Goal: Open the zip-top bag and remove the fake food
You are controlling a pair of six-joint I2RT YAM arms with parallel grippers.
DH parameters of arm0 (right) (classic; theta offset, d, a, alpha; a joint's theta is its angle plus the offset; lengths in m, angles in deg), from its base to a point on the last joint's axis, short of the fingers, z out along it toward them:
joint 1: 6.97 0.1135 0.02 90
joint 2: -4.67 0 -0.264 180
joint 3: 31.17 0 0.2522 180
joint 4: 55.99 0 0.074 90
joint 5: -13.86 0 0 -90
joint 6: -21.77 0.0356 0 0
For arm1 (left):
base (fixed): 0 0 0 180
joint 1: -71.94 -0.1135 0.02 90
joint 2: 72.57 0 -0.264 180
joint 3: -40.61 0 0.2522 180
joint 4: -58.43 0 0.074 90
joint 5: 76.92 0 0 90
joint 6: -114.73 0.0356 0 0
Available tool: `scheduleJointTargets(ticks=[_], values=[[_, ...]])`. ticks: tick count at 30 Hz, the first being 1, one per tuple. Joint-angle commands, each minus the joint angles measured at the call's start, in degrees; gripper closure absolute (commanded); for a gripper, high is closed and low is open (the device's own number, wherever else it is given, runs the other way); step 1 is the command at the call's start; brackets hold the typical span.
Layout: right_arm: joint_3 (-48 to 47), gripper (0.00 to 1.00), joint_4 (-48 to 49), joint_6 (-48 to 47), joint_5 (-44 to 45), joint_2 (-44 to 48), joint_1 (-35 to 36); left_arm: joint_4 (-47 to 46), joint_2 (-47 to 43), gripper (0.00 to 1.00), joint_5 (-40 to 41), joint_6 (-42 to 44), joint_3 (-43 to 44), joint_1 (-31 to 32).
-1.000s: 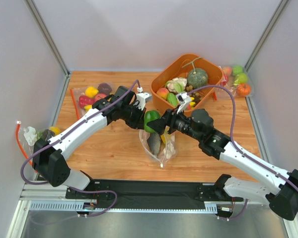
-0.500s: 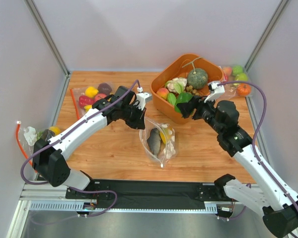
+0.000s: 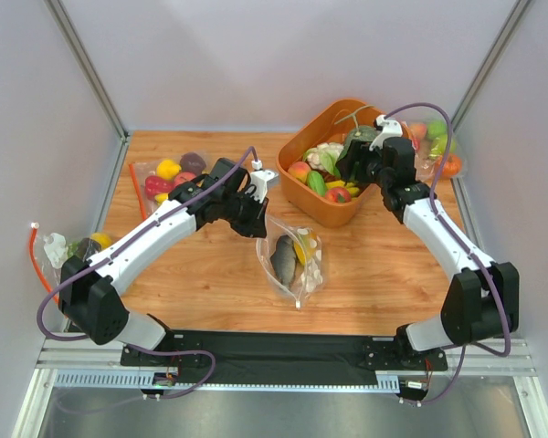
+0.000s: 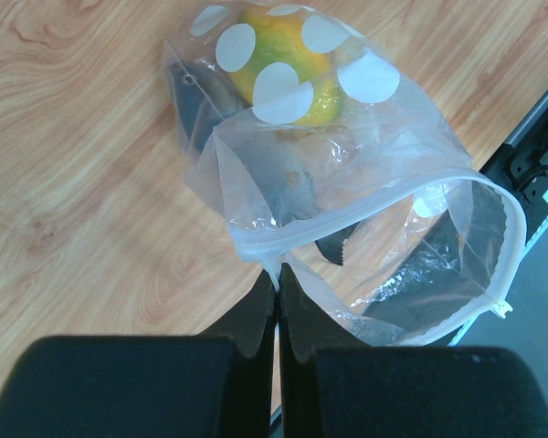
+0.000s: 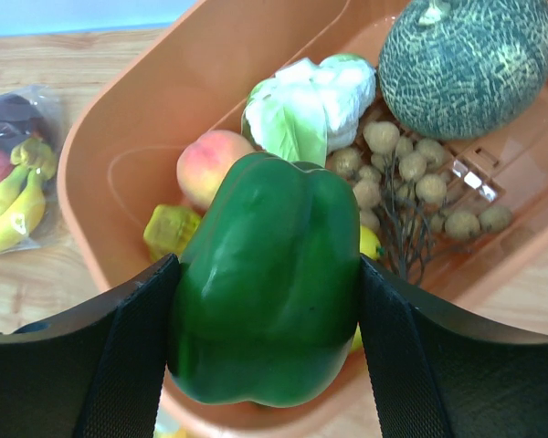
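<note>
One outstretched right arm (image 3: 431, 221) — jaws clamp pepper (image 5: 269, 274).

My wooden table (image 3: 210, 274): orange tub (image 3: 340, 215) at rear, right of centre; dotted zip-top bag (image 3: 292, 260) at centre, near tub's front; clear fruit bag (image 3: 169, 178) rear left; second clear fruit bag (image 3: 441, 146) rear right, beside tub.

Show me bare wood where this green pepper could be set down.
The table is bare right of the zip-top bag, and again left of it. The orange bin is crowded, and fruit bags fill both back corners.
</note>
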Motion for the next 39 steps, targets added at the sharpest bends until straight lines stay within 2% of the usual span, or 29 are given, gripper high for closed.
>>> scheduleJointTargets(ticks=[1,4,5,8,14,23,29,35,39], values=[[-5.6,0.68,2.6,-3.1,1.7,-3.0,-0.1,-0.4,-2.2,1.00,-0.3,0.5,2.3,0.3],[-6.0,0.46,1.7,-3.3,2.2,-3.8,0.0,-0.3,-2.2,1.00,-0.2,0.5,2.3,0.4],[-5.7,0.34,1.7,-3.4,2.3,-3.5,0.0,-0.3,-2.2,1.00,-0.2,0.5,2.4,0.3],[-5.6,0.23,0.8,-3.8,2.6,-3.3,0.0,-0.3,-2.3,1.00,-0.2,0.6,2.4,0.3],[-6.4,0.11,-1.2,-5.3,2.8,-3.3,0.0,-0.3,-2.3,1.00,-0.3,0.5,2.4,0.3],[-3.4,0.12,-0.3,-4.5,1.3,4.3,0.7,-0.2,-2.1,1.00,-0.1,0.5,2.3,0.3],[-1.9,0.13,-2.9,-3.9,-2.3,11.1,4.3,-0.3,-2.2,1.00,0.1,0.5,2.3,0.3],[0.7,0.20,-6.5,-1.7,-8.1,15.6,11.9,-0.3,-2.0,1.00,0.1,0.4,2.3,0.4],[2.9,0.30,-7.5,0.6,-13.0,16.3,21.0,-0.3,-2.2,1.00,0.1,0.5,2.3,0.4]])
